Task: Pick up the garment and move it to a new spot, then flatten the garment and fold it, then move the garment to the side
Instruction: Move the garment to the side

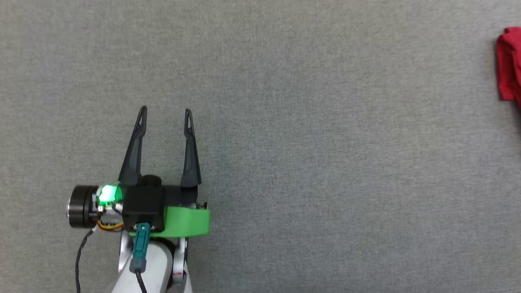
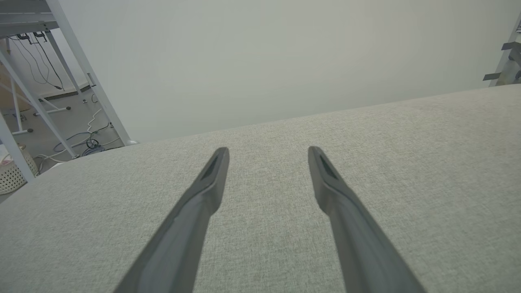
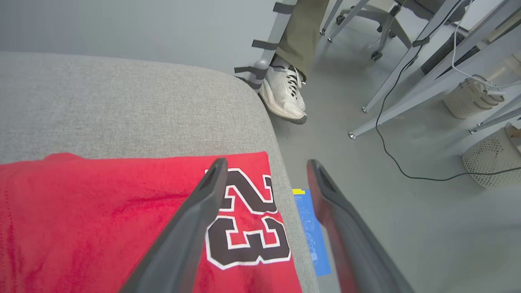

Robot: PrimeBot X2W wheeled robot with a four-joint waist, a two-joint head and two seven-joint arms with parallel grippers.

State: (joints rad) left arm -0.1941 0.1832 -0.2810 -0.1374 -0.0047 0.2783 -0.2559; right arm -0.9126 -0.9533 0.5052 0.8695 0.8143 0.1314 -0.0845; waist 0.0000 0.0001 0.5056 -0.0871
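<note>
The garment (image 3: 101, 219) is red with a dark, white-edged "23" on it and lies folded flat on the grey table, up against the table's edge. In the head view a strip of the garment (image 1: 508, 65) shows at the far right. My right gripper (image 3: 266, 165) hovers open above its numbered corner, nothing between the fingers, one finger (image 3: 195, 219) over the cloth and the other past the table edge. My left gripper (image 1: 165, 110) is open and empty over bare table at the lower left, far from the garment; its spread fingers (image 2: 203, 191) show in the left wrist view too.
A person's foot in a white shoe (image 3: 283, 95) stands on the floor beside the table corner. A blue sheet (image 3: 311, 228) lies on the floor by the table edge. Frame legs (image 3: 403, 69), a cable and white baskets (image 3: 492, 160) stand beyond. The grey table (image 1: 305, 142) stretches between the grippers.
</note>
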